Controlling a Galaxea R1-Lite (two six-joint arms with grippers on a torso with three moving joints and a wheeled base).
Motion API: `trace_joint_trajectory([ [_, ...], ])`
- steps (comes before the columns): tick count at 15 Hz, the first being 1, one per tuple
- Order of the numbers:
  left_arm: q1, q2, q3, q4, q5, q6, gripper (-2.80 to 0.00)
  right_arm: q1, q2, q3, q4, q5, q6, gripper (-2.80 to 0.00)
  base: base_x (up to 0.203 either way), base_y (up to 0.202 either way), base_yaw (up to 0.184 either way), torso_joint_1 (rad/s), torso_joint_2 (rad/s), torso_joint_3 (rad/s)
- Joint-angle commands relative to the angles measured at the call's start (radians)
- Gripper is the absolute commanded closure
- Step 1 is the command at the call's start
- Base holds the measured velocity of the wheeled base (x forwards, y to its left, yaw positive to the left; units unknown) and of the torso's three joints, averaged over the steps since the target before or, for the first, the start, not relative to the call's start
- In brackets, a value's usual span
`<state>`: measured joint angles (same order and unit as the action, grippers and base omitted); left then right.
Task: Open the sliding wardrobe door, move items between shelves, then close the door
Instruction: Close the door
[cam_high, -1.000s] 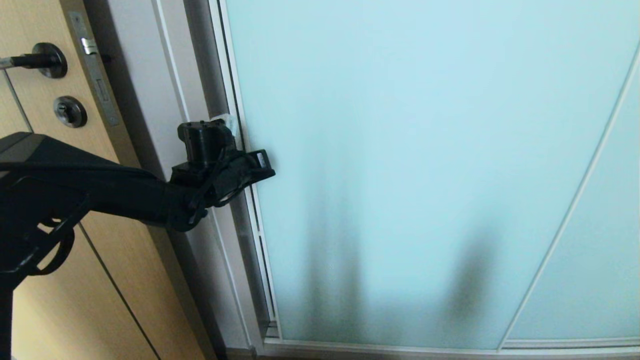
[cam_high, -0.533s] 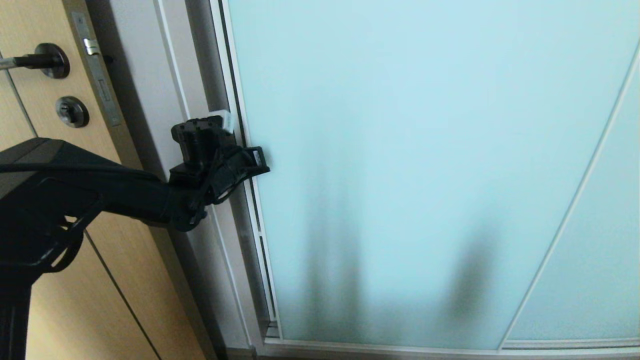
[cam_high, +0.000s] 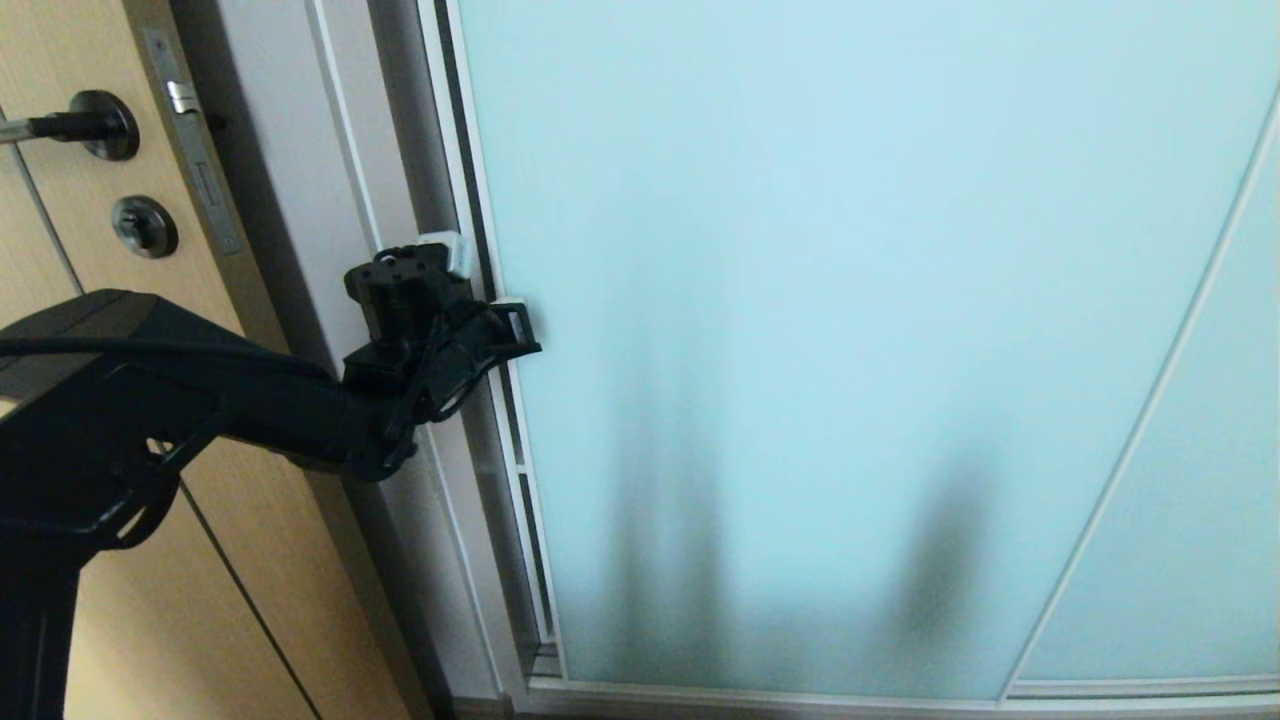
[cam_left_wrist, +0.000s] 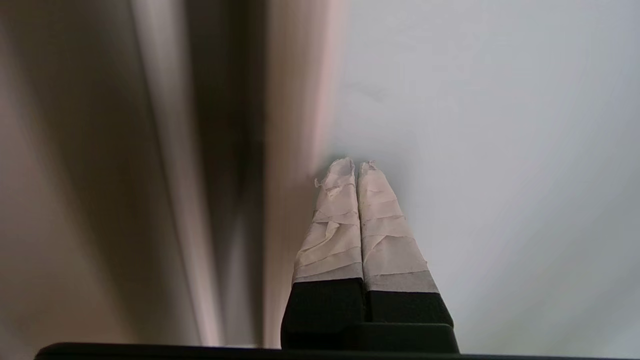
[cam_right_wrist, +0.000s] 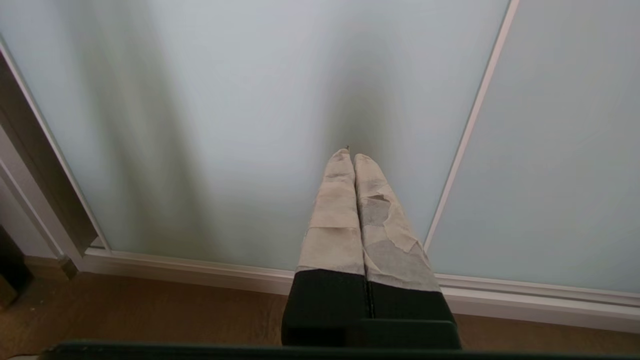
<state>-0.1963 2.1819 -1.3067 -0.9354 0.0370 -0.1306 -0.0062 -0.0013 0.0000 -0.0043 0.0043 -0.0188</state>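
The left hand, its taped fingers pressed together on nothing, has its tips at the frame edge of the sliding wardrobe door. The door is nearly closed and fills the head view beside a wood door with a lever handle. Only the right wrist view shows the right hand, likewise pinched empty, low before the glass above the brown floor. No readable writing appears.
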Motion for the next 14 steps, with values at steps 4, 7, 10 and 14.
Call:
trace_joint_trajectory([
  [4, 0.053, -0.049, 0.079, -0.034, 0.001, 0.000, 0.00, 0.000, 0.001, 0.000, 0.000, 0.000, -0.001, 0.00, 0.000, 0.000, 0.000, 0.000, 0.00, 0.000],
  [7, 0.058, -0.106, 0.130, -0.039, -0.001, 0.000, 0.00, 0.000, 0.001, 0.000, 0.000, 0.000, -0.001, 0.00, 0.000, 0.000, 0.000, 0.000, 0.00, 0.000],
  [10, 0.049, -0.189, 0.209, -0.051, -0.008, -0.001, 0.00, 0.000, 0.001, 0.000, 0.000, 0.000, -0.001, 0.00, 0.000, 0.000, 0.000, 0.000, 0.00, 0.000],
  [14, 0.040, -0.182, 0.199, -0.052, -0.012, -0.001, 0.00, 0.000, 0.001, 0.000, 0.000, 0.000, 0.000, 0.00, 0.000, 0.000, 0.000, 0.000, 0.00, 0.000],
])
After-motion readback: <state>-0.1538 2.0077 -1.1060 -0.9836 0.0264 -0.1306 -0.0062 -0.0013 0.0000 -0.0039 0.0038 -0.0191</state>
